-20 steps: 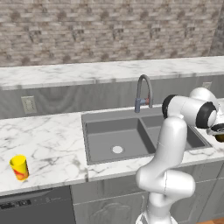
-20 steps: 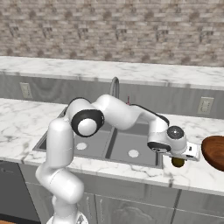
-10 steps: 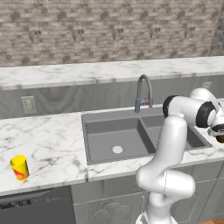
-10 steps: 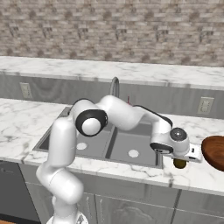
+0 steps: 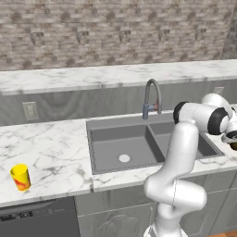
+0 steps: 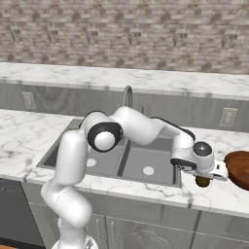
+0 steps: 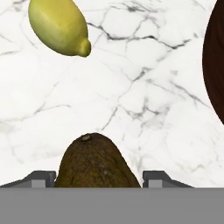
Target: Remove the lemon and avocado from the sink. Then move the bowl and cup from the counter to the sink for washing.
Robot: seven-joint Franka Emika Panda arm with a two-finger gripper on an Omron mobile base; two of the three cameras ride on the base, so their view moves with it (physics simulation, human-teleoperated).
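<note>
The two-finger gripper [image 7: 98, 177] is gripping the dark rounded avocado [image 7: 96, 162] between its jaws over the white marble counter [image 7: 144, 100]; it is hanging beside the yellow-green oval lemon [image 7: 59, 26] and the reddish-brown wooden bowl [image 7: 215, 57], apparently clearing the grey double-basin sink [image 6: 121, 163].

No readable text, label, brand, number or sign appears on anything.

bare marble between lemon [image 7: 59, 26], bowl [image 7: 215, 61]

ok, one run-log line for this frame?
pincer: around avocado over counter | lemon: on counter | cup: not moved
</note>
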